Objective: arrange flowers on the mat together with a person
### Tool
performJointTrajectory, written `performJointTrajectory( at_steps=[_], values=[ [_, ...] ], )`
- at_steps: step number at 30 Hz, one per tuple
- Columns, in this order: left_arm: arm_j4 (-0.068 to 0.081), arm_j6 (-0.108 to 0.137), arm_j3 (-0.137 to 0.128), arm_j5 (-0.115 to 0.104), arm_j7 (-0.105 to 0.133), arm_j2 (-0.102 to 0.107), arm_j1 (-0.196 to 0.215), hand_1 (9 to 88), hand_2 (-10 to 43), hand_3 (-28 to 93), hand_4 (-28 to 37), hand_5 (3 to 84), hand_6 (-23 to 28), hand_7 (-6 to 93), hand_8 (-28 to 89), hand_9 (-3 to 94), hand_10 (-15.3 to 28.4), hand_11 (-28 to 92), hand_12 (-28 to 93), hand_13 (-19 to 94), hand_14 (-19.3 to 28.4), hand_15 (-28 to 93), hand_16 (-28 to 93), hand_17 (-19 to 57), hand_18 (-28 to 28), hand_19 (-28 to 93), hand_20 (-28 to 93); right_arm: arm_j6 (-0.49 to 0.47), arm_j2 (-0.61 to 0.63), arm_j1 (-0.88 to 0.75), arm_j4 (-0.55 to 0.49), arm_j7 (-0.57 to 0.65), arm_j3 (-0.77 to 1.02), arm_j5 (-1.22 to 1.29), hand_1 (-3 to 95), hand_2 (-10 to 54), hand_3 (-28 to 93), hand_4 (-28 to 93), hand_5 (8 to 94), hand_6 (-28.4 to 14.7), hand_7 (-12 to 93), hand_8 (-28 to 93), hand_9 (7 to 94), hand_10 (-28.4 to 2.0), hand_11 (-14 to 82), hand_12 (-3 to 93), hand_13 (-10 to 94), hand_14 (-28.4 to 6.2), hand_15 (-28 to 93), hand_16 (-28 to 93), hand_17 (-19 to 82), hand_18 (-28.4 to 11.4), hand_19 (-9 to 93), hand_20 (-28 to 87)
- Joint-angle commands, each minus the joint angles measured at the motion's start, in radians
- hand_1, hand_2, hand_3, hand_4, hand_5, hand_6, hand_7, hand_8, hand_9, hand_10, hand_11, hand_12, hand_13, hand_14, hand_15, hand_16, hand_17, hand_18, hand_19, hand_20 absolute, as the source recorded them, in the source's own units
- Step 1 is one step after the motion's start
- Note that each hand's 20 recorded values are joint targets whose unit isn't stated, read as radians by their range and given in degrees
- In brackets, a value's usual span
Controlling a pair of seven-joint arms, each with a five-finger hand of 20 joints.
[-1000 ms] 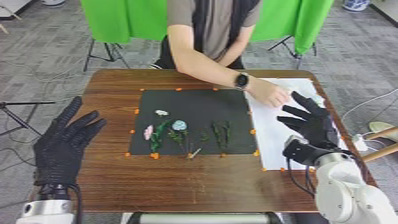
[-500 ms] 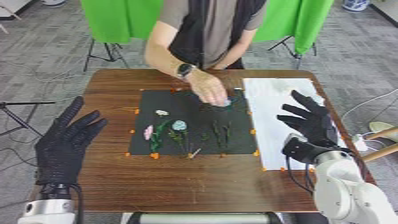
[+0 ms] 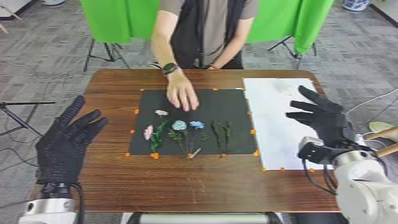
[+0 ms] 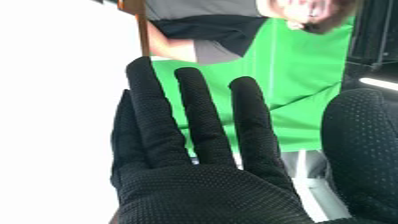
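We find the blue flower (image 3: 196, 124) on the dark mat (image 3: 233, 104), beside the pale-blue flower (image 3: 179, 125), and judge its placement the current step; next, we likely need a bloom for the green stems (image 3: 221, 134). The person's hand (image 3: 183, 94) over the mat obstructs access. We hold our left hand (image 3: 60, 147) spread at the counter's (image 3: 178, 187) left edge, our right hand (image 3: 327, 121) spread beside the white sheet (image 3: 268, 125).

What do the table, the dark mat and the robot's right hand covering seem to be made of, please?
The table looks like varnished wood or a wood-look laminate: brown, streaky grain, slight sheen. The mat seems to be felt, card or thin foam, being flat, matte and evenly dark. The right hand wears black fabric, apparently knitted, given its fine dotted texture.
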Motion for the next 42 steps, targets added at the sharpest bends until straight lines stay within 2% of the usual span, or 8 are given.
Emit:
performJointTrajectory(
  at_steps=[1,8,15,21,26,37,38,42],
  values=[
    [0.007,0.013,0.007,-0.007,-0.001,-0.001,0.007,18.6,6.4,76,-28.3,34.4,6.7,9.0,-9,36.8,20.5,22,11,28,27.6,48,-9,-6.4,26.9,60,-2,0.205,0.034,-0.043,0.004,-0.009,-0.120,0.027,11.0,12.0,84,-28,38.6,-0.3,11,-12,45.5,-18.2,10.7,10.9,38,-23.1,29,13,1,-19.8,44,15],
    [0.008,0.018,0.013,-0.012,0.010,0.006,0.003,18.7,6.5,76,-28.3,34.4,6.8,9.1,-9,36.8,20.5,22,11,28,27.7,48,-9,-6.4,26.9,60,-2,0.306,0.110,0.032,0.018,0.016,-0.198,0.038,11.2,11.8,85,-28,38.8,-0.2,11,-13,45.8,-18.3,10.8,10.8,38,-23.1,30,13,1,-19.9,44,15],
    [0.007,0.018,0.013,-0.014,0.016,0.008,0.005,18.7,6.5,76,-28.3,34.4,6.7,9.1,-9,36.8,20.5,22,11,28,27.8,48,-9,-6.3,26.9,60,-2,0.334,0.155,0.089,0.037,0.050,-0.226,0.025,11.3,11.6,85,-28,39.0,-0.1,11,-13,46.0,-18.2,10.9,10.8,39,-23.1,31,13,1,-19.9,45,15],
    [0.004,0.023,0.012,-0.012,0.010,0.010,0.003,18.8,6.5,76,-28.3,34.4,6.8,9.2,-9,36.8,20.5,22,11,28,27.7,48,-9,-6.4,27.0,60,-2,0.349,0.222,0.144,0.068,0.124,-0.236,-0.104,13.0,10.5,85,-28,39.5,-0.2,11,-12,46.7,-18.1,11.6,11.0,41,-23.0,35,13,3,-20.0,48,16],
    [0.002,0.027,0.016,-0.016,0.016,0.015,0.005,18.8,6.5,76,-28.3,34.4,6.8,9.2,-9,36.8,20.6,22,11,28,27.7,48,-9,-6.3,27.0,60,-3,0.443,0.306,0.248,0.119,0.230,-0.307,-0.246,14.0,9.7,85,-28,40.1,-0.3,12,-13,47.5,-18.2,12.7,11.0,43,-22.5,40,11,5,-20.1,51,17],
    [-0.004,0.039,0.019,-0.021,0.024,0.021,0.013,18.7,6.4,76,-28.3,34.4,6.9,9.2,-9,36.8,20.6,22,11,28,27.7,48,-9,-6.3,27.0,60,-3,0.386,0.424,0.379,0.245,0.443,-0.391,-0.650,17.9,6.2,84,-28,41.3,-0.5,13,-13,47.7,-17.6,14.1,11.0,47,-20.4,46,8,6,-20.4,53,16],
    [-0.003,0.034,0.018,-0.016,0.012,0.015,0.007,18.7,6.4,76,-28.3,34.4,6.9,9.3,-9,36.8,20.6,22,11,28,27.7,48,-9,-6.3,27.0,60,-3,0.387,0.440,0.397,0.261,0.477,-0.411,-0.683,18.2,5.7,84,-28,41.3,-0.4,13,-13,47.6,-17.5,14.2,11.1,47,-20.1,47,8,6,-20.5,53,16],
    [-0.005,0.034,0.019,-0.014,0.009,0.015,0.007,18.8,6.5,76,-28.3,34.5,7.0,9.3,-9,36.8,20.6,22,11,28,27.7,48,-9,-6.3,27.0,60,-3,0.328,0.475,0.488,0.336,0.571,-0.481,-0.767,19.9,4.0,85,-28,41.6,-0.4,14,-14,47.5,-17.0,14.5,11.1,48,-18.9,48,7,7,-20.6,54,16]
  ],
)
